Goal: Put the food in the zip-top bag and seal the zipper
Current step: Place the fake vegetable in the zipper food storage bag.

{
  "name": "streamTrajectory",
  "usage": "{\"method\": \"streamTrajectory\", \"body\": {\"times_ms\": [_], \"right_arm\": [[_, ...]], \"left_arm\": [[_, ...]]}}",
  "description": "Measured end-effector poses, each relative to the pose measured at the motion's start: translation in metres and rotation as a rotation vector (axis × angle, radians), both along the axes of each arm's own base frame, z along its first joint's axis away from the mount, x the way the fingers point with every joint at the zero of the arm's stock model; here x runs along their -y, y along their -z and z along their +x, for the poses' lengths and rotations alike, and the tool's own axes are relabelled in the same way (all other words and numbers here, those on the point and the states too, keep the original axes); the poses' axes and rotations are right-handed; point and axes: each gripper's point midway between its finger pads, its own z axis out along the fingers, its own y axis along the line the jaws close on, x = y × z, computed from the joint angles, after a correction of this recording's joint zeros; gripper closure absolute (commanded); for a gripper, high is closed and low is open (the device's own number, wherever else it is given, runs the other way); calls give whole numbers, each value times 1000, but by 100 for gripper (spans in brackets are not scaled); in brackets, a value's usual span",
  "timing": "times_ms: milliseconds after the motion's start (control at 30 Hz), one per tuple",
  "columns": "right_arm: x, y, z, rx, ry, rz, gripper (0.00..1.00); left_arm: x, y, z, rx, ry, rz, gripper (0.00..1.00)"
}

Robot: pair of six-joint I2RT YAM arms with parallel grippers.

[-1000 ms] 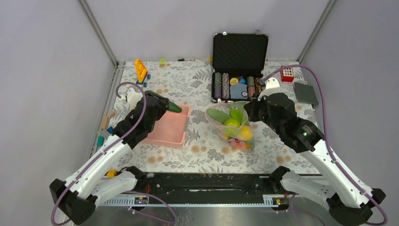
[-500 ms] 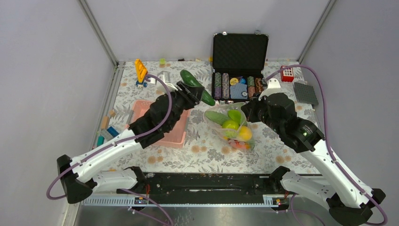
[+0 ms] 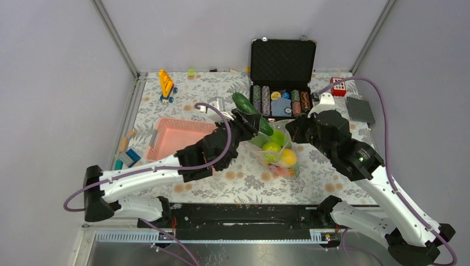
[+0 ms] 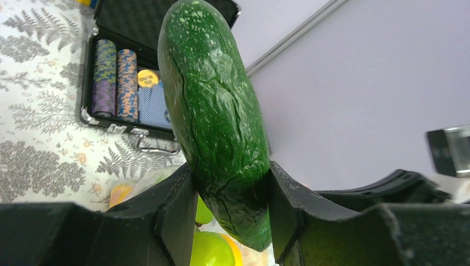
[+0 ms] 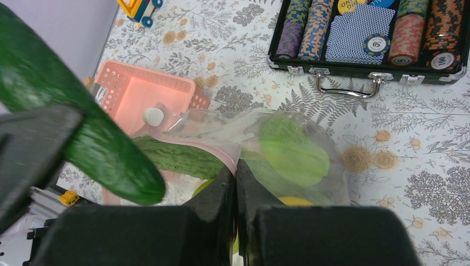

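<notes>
Clear bag sits mid-table, holding a yellow citrus, a green round fruit, a green leafy piece and a red mango at the bottom. Right gripper is pinched tight on the pink zipper at the bag's far rim, and the mouth gapes. Left gripper is clamped on the cucumber, in the air just above the bag's mouth. The cucumber's long axis runs far-left to near-right, tilted, with the lower tip over the opening and the longer part sticking out past the fingers. Pink basket lies left of the bag, under the left arm. Open black case with poker chips stands just behind the bag. Bare patterned table lies in front of the bag.
</notes>
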Motion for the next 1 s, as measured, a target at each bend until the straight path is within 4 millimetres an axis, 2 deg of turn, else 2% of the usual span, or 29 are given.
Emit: {"method": "streamTrajectory", "body": {"times_ms": [67, 233, 367, 467, 667, 800, 967, 1000], "right_arm": [[1, -1, -1, 3, 2, 6, 95], [1, -3, -1, 6, 2, 9, 95], [1, -2, -1, 6, 2, 9, 94], [1, -2, -1, 6, 2, 9, 94], [1, -2, -1, 6, 2, 9, 94], [1, -3, -1, 7, 3, 8, 94], [3, -3, 0, 10, 16, 4, 94], [3, -3, 0, 11, 16, 3, 94]], "left_arm": [[7, 12, 1, -18, -29, 22, 94], [25, 35, 2, -64, -50, 67, 74], [35, 41, 0, -79, -35, 67, 54], [45, 41, -8, -81, -2, 67, 34], [59, 39, -27, -64, 84, 89, 23], [65, 37, -33, -41, 124, 109, 21], [69, 36, -40, -14, 157, 149, 3], [68, 37, -40, -7, 160, 166, 1]]}}
